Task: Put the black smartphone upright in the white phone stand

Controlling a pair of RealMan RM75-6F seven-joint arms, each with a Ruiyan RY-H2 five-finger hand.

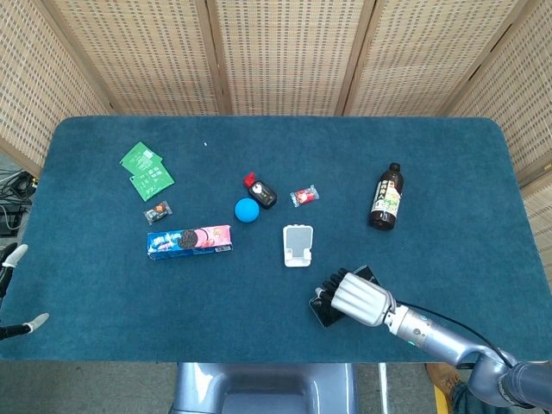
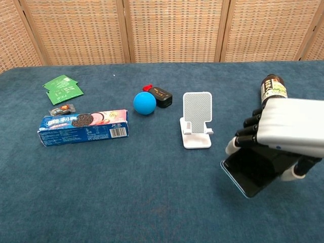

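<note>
My right hand (image 1: 355, 295) grips the black smartphone (image 1: 325, 311) and holds it tilted, just above the table near the front edge. In the chest view the hand (image 2: 288, 126) covers the phone's top, and the phone's (image 2: 250, 174) lower end sticks out below the fingers. The white phone stand (image 1: 297, 245) is upright and has nothing in it, a short way left of and behind the hand; the chest view shows the stand (image 2: 196, 119) left of the phone. Only two pale fingertips (image 1: 10, 254) of my left hand show at the far left edge, spread apart with nothing between them.
A dark bottle (image 1: 386, 197) lies behind the right hand. Left of the stand are a blue ball (image 1: 247, 210), a small black and red object (image 1: 261, 191), a wrapped candy (image 1: 304, 197), a cookie box (image 1: 190, 241) and green packets (image 1: 147, 168).
</note>
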